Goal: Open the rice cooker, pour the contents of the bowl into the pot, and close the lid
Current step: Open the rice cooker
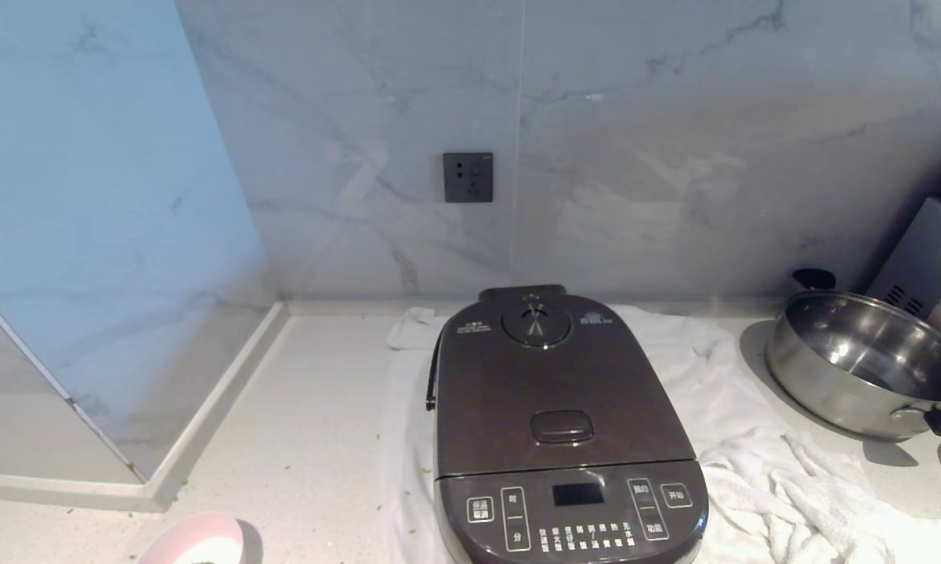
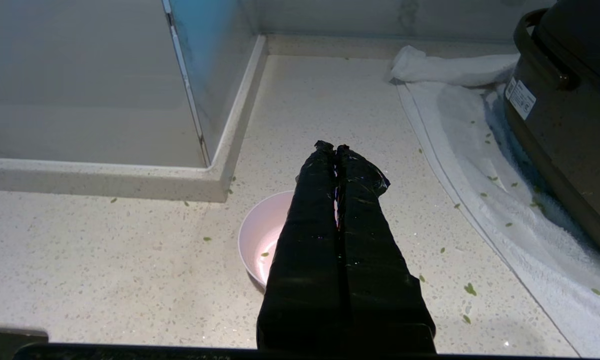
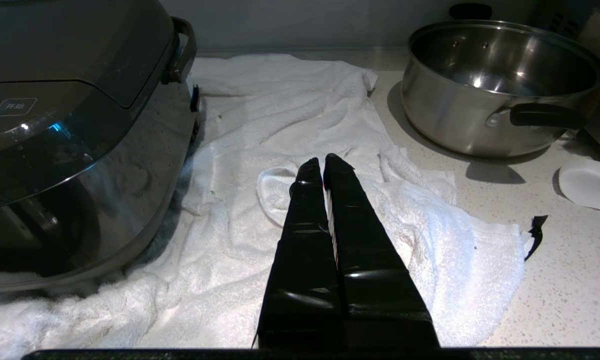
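Speckled pale stone countertop (image 1: 305,439) is backed by marble-veined wall panels carrying a dark wall socket (image 1: 468,177). Neither arm is seen in the head view. Only in the left wrist view is the left gripper (image 2: 333,148) shown, its black-wrapped fingers pressed together and holding nothing; directly beneath them the pale pink bowl (image 2: 265,237) is set on the counter, one green bit visible inside, the rest hidden by the fingers. Chopped green bits (image 2: 468,289) are scattered beside that gripper over the counter and towel, a detail barely seen from the head. Farther off to its side the rice cooker (image 1: 568,439) is stood on the white towel (image 1: 740,407), with the lid (image 1: 564,392) down. The right gripper (image 3: 322,162), likewise closed and empty, is shown only by the right wrist view, held over the rumpled towel with the cooker close at one side. Beyond it, farther away, the steel pan (image 3: 494,85) with black handles is set on the counter.
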Tool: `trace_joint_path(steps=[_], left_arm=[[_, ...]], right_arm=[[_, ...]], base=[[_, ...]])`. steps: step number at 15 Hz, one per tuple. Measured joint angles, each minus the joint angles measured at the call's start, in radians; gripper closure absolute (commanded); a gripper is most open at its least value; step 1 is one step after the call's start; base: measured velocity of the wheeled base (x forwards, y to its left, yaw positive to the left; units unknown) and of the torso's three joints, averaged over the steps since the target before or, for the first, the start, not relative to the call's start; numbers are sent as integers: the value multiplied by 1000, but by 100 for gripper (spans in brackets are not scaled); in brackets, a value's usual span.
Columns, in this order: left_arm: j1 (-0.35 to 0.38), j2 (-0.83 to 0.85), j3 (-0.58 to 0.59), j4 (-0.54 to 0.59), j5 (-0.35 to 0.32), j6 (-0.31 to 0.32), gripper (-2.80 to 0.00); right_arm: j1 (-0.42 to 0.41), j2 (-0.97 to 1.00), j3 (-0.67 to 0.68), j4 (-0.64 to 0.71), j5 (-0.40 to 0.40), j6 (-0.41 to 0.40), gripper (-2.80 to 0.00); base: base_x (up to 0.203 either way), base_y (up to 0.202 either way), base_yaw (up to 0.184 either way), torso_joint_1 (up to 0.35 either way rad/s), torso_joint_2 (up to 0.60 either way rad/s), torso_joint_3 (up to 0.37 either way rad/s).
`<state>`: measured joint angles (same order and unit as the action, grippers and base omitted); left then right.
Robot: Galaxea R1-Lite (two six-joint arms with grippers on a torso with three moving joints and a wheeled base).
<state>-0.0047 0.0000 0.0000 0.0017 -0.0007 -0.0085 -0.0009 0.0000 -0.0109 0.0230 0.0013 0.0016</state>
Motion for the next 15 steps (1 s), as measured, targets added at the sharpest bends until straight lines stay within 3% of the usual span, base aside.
trace_joint_path(steps=[15], left_arm=[[0, 0, 0, 0, 0, 0, 0]], right_arm=[[-1, 0, 0, 0, 0, 0, 0]], base=[[0, 0, 0, 0, 0, 0]])
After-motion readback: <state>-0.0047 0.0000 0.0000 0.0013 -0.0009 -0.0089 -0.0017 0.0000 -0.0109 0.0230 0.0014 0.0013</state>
